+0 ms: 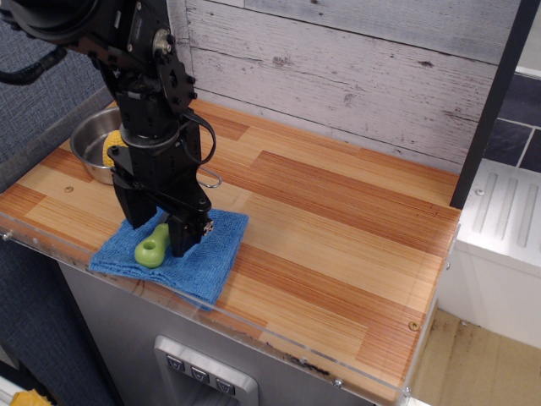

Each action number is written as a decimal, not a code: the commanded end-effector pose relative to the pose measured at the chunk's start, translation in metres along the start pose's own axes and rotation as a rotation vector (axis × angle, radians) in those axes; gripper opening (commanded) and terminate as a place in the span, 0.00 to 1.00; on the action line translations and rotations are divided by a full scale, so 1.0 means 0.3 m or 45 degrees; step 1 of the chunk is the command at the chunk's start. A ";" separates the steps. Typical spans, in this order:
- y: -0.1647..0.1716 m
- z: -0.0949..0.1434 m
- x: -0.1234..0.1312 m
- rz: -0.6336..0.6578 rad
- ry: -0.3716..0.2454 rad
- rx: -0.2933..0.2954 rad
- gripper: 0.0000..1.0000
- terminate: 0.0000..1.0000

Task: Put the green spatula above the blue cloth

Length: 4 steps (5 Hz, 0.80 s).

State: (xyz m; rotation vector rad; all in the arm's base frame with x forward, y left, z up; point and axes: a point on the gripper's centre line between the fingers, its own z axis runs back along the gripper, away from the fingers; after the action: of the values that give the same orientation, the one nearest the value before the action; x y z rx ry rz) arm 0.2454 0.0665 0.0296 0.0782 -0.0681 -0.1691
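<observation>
Lying on the blue cloth [196, 262] at the counter's [338, 245] near left edge, the green spatula [153, 248] shows only its handle; my gripper [162, 235] hides the blade. My fingers straddle the handle, spread apart, with no clear grip on it. Behind my arm sits a metal bowl [91, 139] holding something yellow [111, 150], before the plank wall [355, 68].

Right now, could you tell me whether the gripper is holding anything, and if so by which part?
It is holding nothing. The gripper straddles the green spatula on the blue cloth, but its fingers are spread apart.
</observation>
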 end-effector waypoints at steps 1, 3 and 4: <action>0.016 0.010 -0.006 -0.006 -0.018 0.013 0.00 0.00; 0.002 0.012 -0.015 -0.030 -0.013 0.021 0.00 0.00; -0.019 0.106 0.032 -0.026 -0.114 -0.004 0.00 0.00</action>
State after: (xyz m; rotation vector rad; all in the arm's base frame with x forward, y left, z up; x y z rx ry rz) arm 0.2468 0.0520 0.0530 0.0476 -0.1189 -0.1894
